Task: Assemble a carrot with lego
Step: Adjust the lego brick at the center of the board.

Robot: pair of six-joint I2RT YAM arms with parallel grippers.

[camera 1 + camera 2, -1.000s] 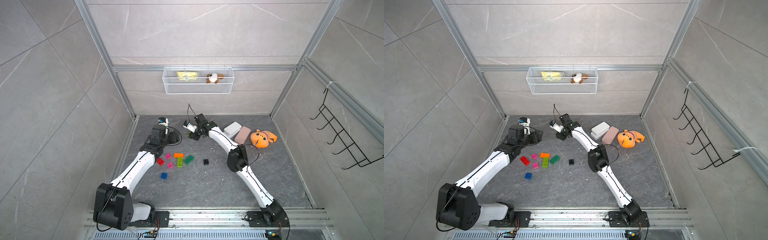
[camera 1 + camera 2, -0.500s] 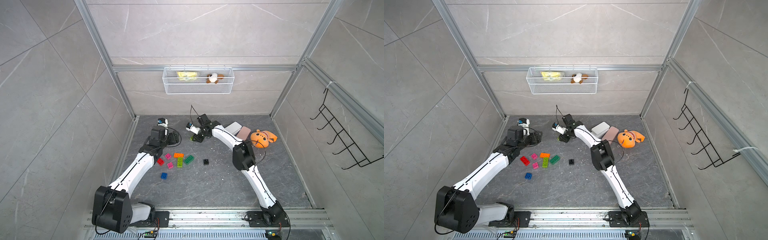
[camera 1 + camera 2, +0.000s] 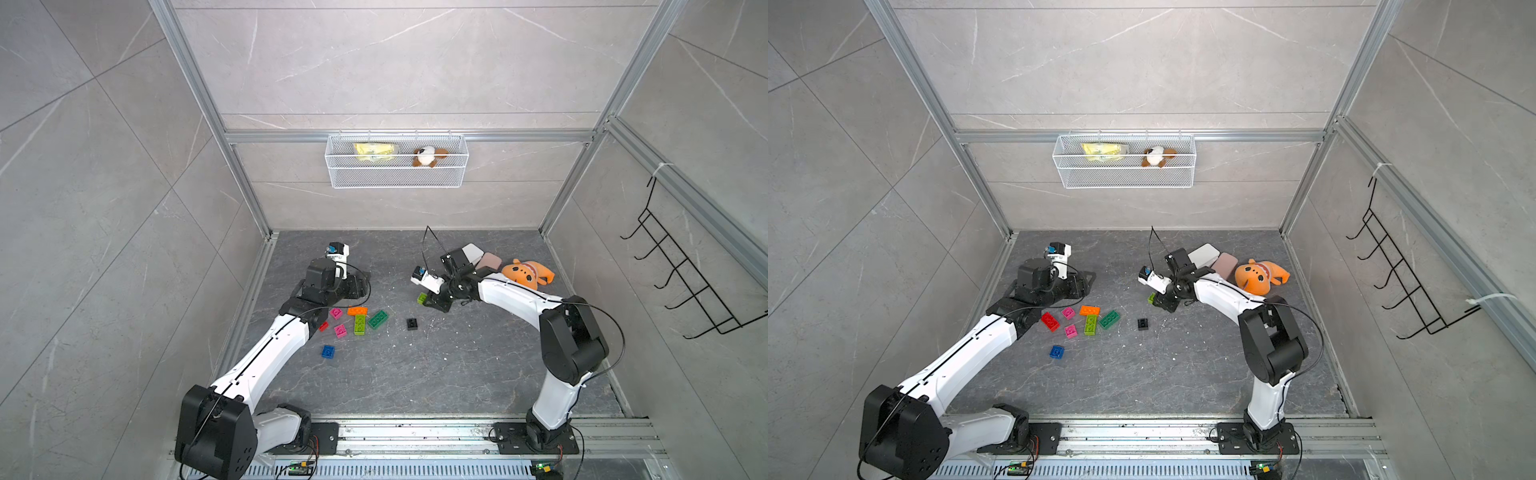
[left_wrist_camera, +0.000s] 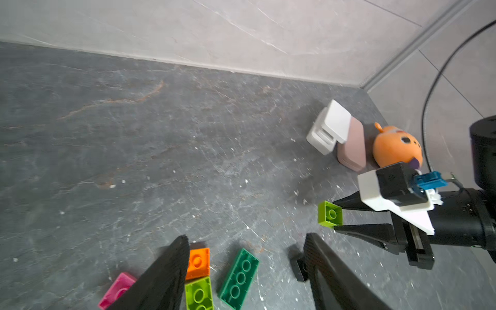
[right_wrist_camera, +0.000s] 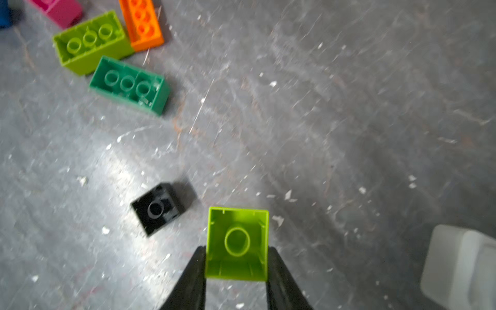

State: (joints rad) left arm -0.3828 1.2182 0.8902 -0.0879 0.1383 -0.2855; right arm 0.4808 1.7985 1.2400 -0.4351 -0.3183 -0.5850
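Observation:
My right gripper (image 5: 237, 252) is shut on a small square lime brick (image 5: 237, 243), hollow side up, held just above the floor; both top views show this lime brick (image 3: 422, 297) (image 3: 1151, 297). A black brick (image 3: 412, 323) lies close by. My left gripper (image 4: 246, 239) hangs open over the loose lego: a dark green brick (image 4: 239, 277), an orange brick (image 4: 197, 262), a long lime brick (image 3: 360, 324), two pink bricks (image 3: 336, 313) (image 3: 340, 330), a blue brick (image 3: 328, 351) and a red brick (image 3: 1050, 321). No carrot is in view.
A white case (image 3: 471, 252), a pink case (image 3: 488, 261) and an orange plush toy (image 3: 527, 274) lie at the back right, behind my right arm. A wire basket (image 3: 396, 178) hangs on the back wall, a black hook rack (image 3: 685, 282) on the right wall.
My right gripper has shut on the small lime brick and carried it rightwards and towards the front. The left arm has hardly moved; its jaws have narrowed slightly.

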